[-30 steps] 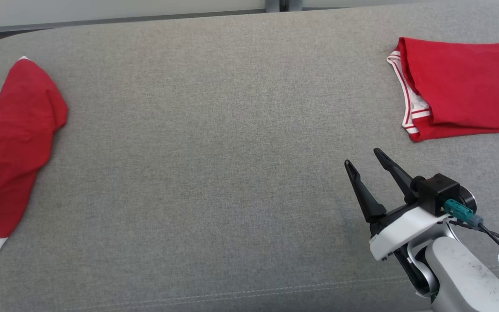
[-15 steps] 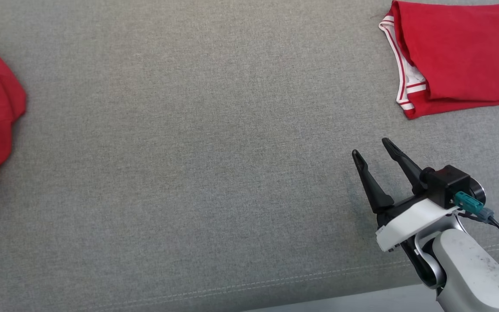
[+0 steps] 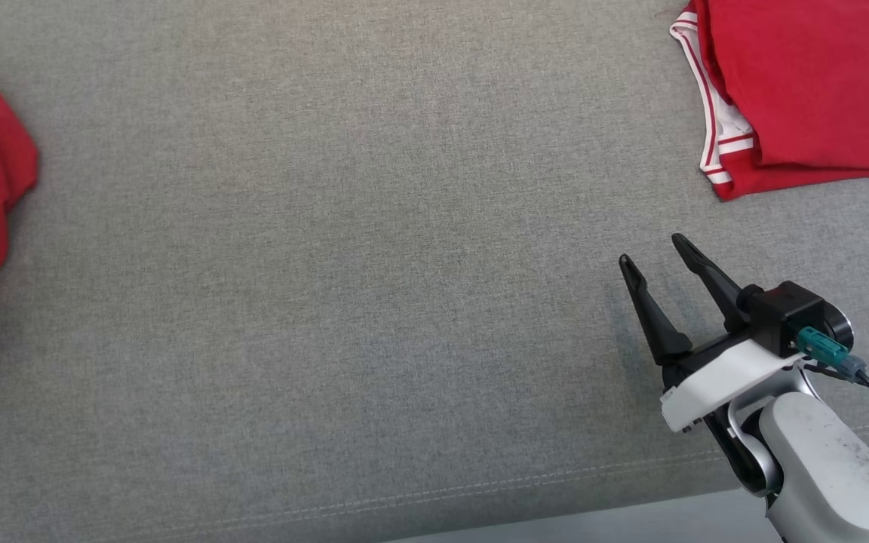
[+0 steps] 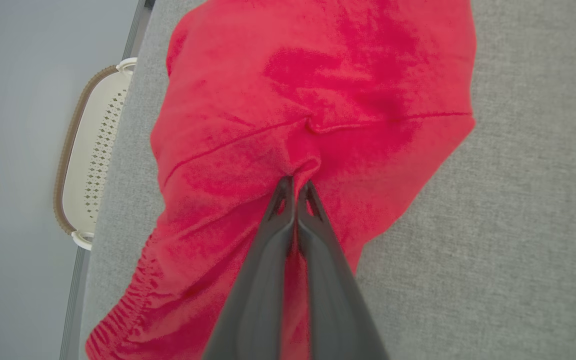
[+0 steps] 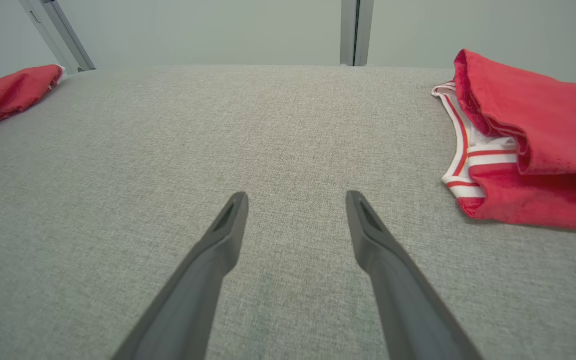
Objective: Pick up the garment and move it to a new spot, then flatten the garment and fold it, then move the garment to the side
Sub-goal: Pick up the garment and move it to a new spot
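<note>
Red garment is pinched at a fold by my left fingers, pressed together; my right fingers stand apart over the grey tabletop, near the folded red shirt.

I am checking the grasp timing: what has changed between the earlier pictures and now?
The left end effector has closed on a pinch of the loose red garment. The head camera shifted, so that view moved, not the things. The right end effector stays open above the grey surface; the folded red garment lies unmoved.
</note>
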Robot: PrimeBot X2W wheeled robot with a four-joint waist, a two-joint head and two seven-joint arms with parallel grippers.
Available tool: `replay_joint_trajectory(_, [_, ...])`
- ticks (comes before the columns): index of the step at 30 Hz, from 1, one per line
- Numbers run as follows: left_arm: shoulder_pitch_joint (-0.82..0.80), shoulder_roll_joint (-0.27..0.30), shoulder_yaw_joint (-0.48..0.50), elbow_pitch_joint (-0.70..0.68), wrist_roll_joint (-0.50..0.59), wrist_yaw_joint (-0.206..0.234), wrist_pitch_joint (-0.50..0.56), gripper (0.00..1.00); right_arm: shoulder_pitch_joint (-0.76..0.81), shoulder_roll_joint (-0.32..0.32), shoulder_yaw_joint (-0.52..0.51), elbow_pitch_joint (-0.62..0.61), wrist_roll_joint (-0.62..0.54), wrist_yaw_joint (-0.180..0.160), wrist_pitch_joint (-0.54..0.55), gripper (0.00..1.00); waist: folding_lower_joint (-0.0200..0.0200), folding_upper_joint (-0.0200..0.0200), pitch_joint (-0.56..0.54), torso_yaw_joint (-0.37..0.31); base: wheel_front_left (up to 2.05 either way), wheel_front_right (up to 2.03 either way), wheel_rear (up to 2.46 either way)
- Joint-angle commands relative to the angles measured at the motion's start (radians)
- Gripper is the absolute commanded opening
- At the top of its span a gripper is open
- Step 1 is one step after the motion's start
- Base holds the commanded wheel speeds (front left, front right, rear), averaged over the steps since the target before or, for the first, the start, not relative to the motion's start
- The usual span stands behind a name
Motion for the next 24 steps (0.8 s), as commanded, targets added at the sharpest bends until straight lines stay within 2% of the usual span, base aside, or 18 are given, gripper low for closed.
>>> replay_joint_trajectory(1, [-0.020, 0.006, -0.008, -0.011, -0.002, -0.002, -0.022, 0.00, -0.010, -0.004, 0.001, 0.003, -0.006, 0.000, -0.003, 1.00, -0.0001, 0.0000, -0.001, 0.003, 0.00, 0.00, 0.00])
replay_joint_trajectory(11, [-0.058, 0.022, -0.102, -0.151, -0.039, -0.002, -0.174, 0.00, -0.011, 0.018, 0.012, 0.017, 0.001, 0.000, -0.003, 1.00, -0.0001, 0.0000, -0.049, 0.022, 0.00, 0.00, 0.00])
replay_joint_trajectory(24, [-0.138, 0.053, -0.307, -0.407, -0.064, -0.002, -0.248, 0.00, -0.005, 0.074, 0.018, 0.040, 0.021, 0.000, -0.003, 1.00, -0.0001, 0.0000, -0.134, -0.032, 0.00, 0.00, 0.00])
